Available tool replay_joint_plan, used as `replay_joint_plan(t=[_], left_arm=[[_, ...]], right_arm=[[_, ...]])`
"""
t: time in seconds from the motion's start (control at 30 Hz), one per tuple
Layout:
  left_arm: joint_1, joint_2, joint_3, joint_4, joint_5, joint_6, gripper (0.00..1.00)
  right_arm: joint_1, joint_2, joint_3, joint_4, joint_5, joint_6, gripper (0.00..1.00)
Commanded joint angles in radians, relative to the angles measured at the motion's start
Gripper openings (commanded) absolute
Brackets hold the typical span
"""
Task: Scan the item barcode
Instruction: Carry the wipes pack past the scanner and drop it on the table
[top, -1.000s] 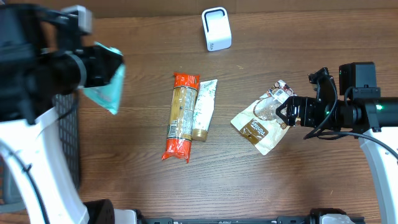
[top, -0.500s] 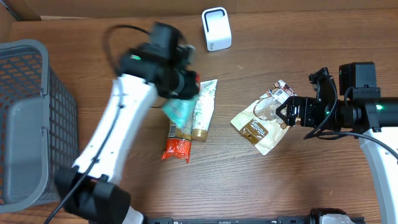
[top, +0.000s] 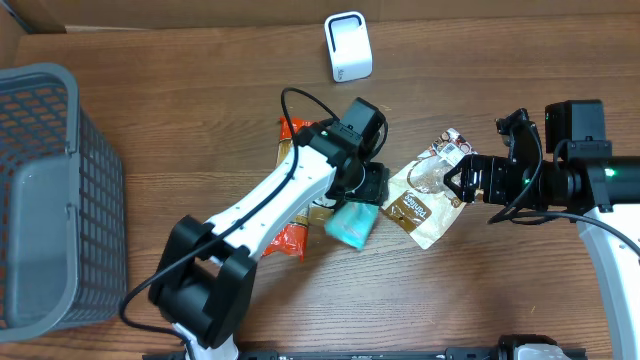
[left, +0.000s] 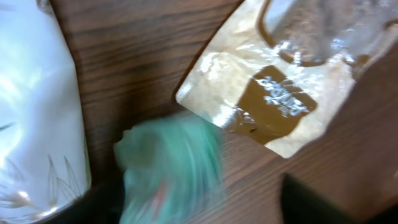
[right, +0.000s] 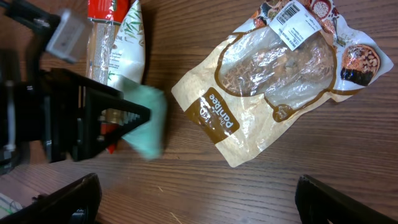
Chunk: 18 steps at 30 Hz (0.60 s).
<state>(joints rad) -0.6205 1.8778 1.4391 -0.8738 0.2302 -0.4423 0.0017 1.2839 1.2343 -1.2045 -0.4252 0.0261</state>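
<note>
Table from above. My left gripper (top: 366, 188) is at the centre, fingers spread wider than the blurred teal packet (top: 350, 222) at its 6 o'clock; I cannot tell if they touch it. A brown pouch (top: 425, 190) lies at the packet's 2 o'clock. My right gripper (top: 458, 185), at 3 o'clock, gapes wide and empty. The scanner (top: 348, 47) stands at 12 o'clock.

A packet (top: 351, 224) appears to lie just left of the pouch (top: 425, 200).

You get soft, even light from above on the brown table (top: 200, 90), with only faint shadows. In your left wrist view the teal packet (left: 168, 165) is a smeary blur. The shiny pouch (right: 273, 68) shows small white glints.
</note>
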Motion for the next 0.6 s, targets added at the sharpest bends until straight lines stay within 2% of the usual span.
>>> replay_joint_plan(t=[0.0, 0.03, 0.23, 0.37, 0.57], left_arm=[[0.006, 0.010, -0.005, 0.008, -0.029, -0.037, 0.93], [0.009, 0.006, 0.000, 0.008, -0.037, -0.037, 1.00], [0.037, -0.048, 0.105, -0.047, -0.082, -0.001, 1.00], [0.073, -0.127, 0.290, -0.193, -0.178, 0.067, 0.99], [0.111, -0.261, 0.504, -0.350, -0.312, 0.107, 1.00]], right_arm=[[0.003, -0.004, 0.022, 0.005, 0.006, -0.007, 1.00], [0.003, -0.004, 0.022, 0.008, 0.006, -0.006, 1.00], [0.003, -0.004, 0.022, 0.011, 0.005, 0.005, 1.00], [0.003, -0.004, 0.022, 0.009, -0.017, 0.005, 1.00], [0.003, 0.000, 0.022, 0.020, -0.047, 0.005, 1.00]])
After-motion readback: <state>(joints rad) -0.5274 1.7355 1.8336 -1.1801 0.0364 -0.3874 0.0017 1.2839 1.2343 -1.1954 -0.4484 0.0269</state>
